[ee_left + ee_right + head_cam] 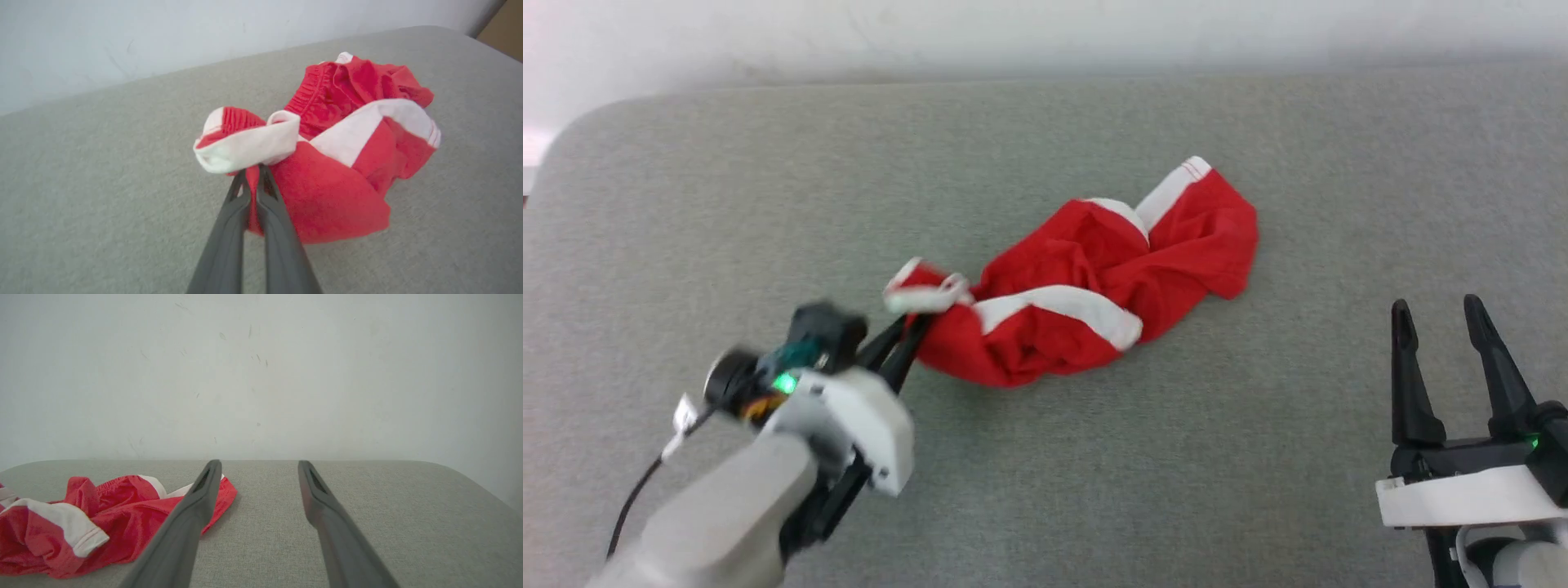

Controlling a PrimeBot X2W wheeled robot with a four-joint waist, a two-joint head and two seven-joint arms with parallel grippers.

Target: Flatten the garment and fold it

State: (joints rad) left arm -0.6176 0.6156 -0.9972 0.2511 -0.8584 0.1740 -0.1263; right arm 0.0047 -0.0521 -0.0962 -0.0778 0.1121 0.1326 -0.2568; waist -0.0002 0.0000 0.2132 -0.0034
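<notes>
One crumpled garment (1086, 278), left fingers (235, 210) pinching its edge

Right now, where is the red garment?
Head view: the garment lies crumpled at centre on the grey surface, its left end pinched by the left gripper.

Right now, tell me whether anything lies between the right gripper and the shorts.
Nothing visible does. Only bare grey surface separates the open right gripper from the crumpled shorts, which lie to its left. The left gripper is shut on the shorts' opposite end, out of that path.
</notes>
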